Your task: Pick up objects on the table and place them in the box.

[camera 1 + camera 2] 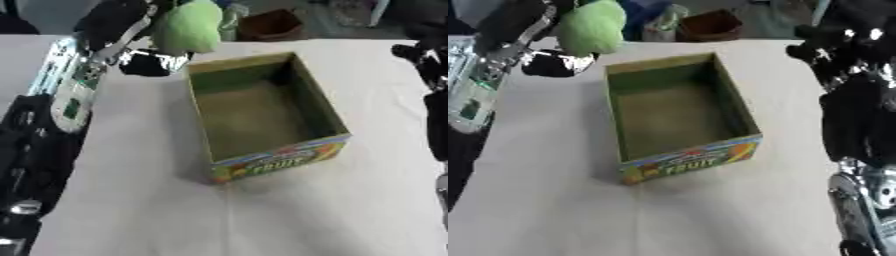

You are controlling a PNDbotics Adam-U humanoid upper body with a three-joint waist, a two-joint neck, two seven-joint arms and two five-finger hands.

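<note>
One box [262,115] on the pale table [332,215], open-topped, cardboard, with a bright printed front wall reading "FRUIT" and a bare brownish floor inside. Nearest, at the right edge of the right eye view, a silver and black forearm [864,200] rising up the frame. Further along that arm, the right hand [833,55], black, off to the right of the box's far corner and apart from it; whether curled or straight there, cannot tell, too dark and blurred. On the opposite side, a long left arm [66,95] of silver and green-lit parts running from the near left edge toward the far left corner of the box. At its end, the left hand [118,25], black with silver, raised above the table, fingers wrapped round a soft light-green object [191,27]. Said green object just right of those fingers, hanging over the table at the box's far left corner, not inside the box. Beyond the fingers and past the table's far edge, a brown container [273,24] and other blurred clutter.
</note>
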